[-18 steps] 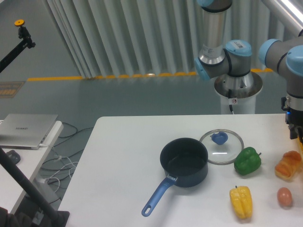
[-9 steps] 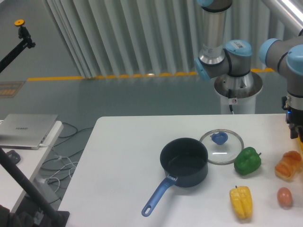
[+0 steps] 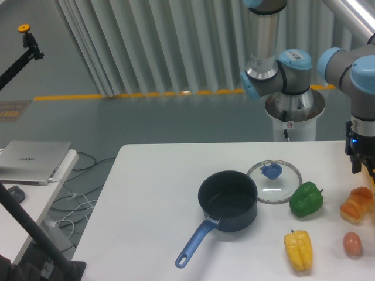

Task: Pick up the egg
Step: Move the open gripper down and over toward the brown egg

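Brownish egg point(image 3: 351, 243) lies well below the claw point(image 3: 364, 167); its grip seemingly unreadable.

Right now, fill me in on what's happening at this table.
A UR5e arm is set to pick up the egg, which lies untouched near the table's right front corner, beside the yellow pepper. The gripper hangs at the right edge of view above the bread-like item; whether it is open cannot be told. A dark blue saucepan sits mid-table, its glass lid off beside it, next to a green pepper.
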You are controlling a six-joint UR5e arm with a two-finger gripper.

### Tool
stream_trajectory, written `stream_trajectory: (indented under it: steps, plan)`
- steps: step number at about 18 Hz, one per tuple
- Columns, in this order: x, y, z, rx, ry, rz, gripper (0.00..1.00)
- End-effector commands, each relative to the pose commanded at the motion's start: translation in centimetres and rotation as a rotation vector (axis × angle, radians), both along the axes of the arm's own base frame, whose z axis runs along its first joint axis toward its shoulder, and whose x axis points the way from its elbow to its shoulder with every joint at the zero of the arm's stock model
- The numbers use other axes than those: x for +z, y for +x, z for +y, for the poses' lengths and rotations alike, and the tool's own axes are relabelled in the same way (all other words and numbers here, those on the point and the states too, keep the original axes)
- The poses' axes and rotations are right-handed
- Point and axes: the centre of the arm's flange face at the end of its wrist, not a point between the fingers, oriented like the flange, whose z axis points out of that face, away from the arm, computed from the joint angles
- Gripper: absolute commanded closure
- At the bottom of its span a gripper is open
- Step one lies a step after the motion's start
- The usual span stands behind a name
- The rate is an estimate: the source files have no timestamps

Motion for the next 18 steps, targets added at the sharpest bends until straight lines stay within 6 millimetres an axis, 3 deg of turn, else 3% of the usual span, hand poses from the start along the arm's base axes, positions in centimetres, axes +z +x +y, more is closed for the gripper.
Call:
stream_trajectory:
  steps: [7,18]
  plan:
    - [-3.1,0.9,3.9,0.311,0.013,-0.056,0.00]
    - [-6.5,-0.1,5.4,0.462,0.031,-0.075,0.00]
